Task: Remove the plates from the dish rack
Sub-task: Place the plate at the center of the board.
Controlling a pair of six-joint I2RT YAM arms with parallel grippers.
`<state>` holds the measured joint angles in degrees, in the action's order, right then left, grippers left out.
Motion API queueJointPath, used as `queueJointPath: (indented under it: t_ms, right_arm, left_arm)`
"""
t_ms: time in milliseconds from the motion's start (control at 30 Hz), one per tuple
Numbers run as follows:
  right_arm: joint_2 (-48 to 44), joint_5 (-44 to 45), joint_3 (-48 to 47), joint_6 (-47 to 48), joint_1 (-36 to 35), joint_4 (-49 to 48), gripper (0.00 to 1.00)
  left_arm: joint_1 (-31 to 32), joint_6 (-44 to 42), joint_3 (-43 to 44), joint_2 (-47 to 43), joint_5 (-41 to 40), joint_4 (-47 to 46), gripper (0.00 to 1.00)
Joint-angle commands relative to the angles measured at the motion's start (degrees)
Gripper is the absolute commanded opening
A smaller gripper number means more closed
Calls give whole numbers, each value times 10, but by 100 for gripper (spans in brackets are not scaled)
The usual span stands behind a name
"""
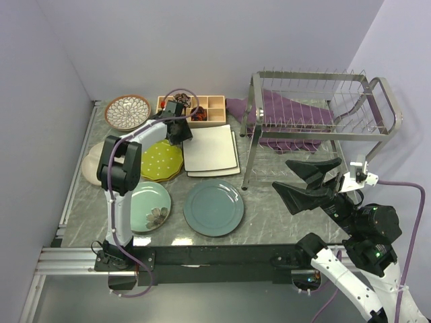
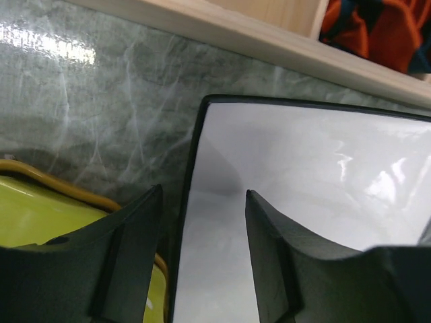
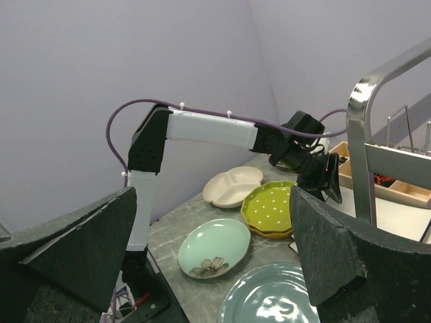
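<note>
The silver wire dish rack (image 1: 316, 101) stands at the back right with no plates in it. On the table lie the brown-rimmed petal plate (image 1: 128, 111), cream divided plate (image 1: 91, 168), yellow-green plate (image 1: 161, 160) on an orange-edged scalloped one (image 2: 74, 192), two stacked white square plates (image 1: 210, 149), teal plate (image 1: 213, 208) and pale green floral plate (image 1: 149, 206). My left gripper (image 1: 182, 131) is open and empty, low over the left edge of the top white square plate (image 2: 316, 175). My right gripper (image 1: 306, 178) is open and empty in front of the rack.
A wooden compartment tray (image 1: 195, 108) sits behind the white plates, close to my left gripper. A purple cloth (image 1: 289, 121) lies under the rack. The rack's chrome leg (image 3: 360, 134) stands close behind my right gripper (image 3: 212, 192).
</note>
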<state>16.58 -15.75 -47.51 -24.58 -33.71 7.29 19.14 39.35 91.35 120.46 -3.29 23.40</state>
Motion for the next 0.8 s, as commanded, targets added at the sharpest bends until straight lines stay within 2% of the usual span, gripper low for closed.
queueJointPath:
  t_ms: [0,267,467,767]
  right_arm:
    - [-3,0,7,9,1,-22,100]
    - [2,0,11,10,1,-24,100]
    - [0,4,13,10,0,-25,100]
    - [-2,8,13,14,1,-22,100]
  left_arm:
    - [5,-34,16,6,-23,-29,57]
    - [21,-54,1,-18,-54,-73,55]
    - [25,-59,14,5,-44,-73,53]
    - [42,-70,19,11,-47,-85,55]
